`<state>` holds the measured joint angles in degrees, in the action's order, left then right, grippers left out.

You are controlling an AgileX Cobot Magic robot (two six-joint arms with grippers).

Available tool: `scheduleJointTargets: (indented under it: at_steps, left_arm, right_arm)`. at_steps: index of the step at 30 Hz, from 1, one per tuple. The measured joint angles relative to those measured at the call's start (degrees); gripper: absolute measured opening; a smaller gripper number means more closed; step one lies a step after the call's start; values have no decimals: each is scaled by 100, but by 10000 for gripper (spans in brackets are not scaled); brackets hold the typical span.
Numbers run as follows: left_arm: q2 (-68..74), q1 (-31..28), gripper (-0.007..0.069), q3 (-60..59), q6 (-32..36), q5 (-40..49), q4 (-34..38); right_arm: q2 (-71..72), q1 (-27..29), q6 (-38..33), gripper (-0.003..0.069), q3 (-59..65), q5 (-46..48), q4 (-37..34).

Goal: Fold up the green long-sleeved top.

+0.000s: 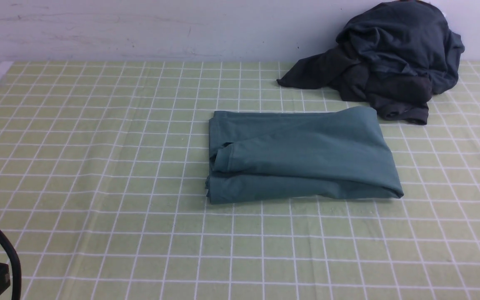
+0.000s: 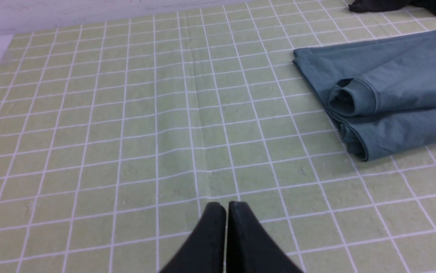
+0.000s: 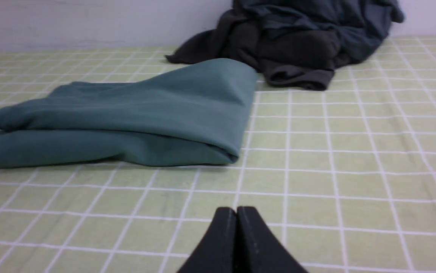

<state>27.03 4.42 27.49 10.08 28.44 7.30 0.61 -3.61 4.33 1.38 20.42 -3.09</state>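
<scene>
The green long-sleeved top lies folded into a flat rectangle just right of the table's centre, one sleeve cuff curled at its left edge. At about one o'clock from it sits a heap of dark clothes, near its far right corner. Both grippers — left gripper and right gripper — have jaws pressed together, holding nothing, well apart from the top.
</scene>
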Motion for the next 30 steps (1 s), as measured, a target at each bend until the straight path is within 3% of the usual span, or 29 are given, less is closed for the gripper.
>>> scheduleJointTargets:
  at_steps: [5, 21, 30]
  left_arm:
    - [0, 0, -3, 0, 0, 0, 0]
    - [-58, 26, -3, -37, 0, -24, -7]
    - [-1847, 80, -3, -1270, 4, -128, -48]
  right_arm:
    - [0, 356, -187, -14, 0, 4, 17]
    - [0, 376, -217, -14, 0, 11, 28]
    - [0, 376, -217, -14, 0, 15, 28]
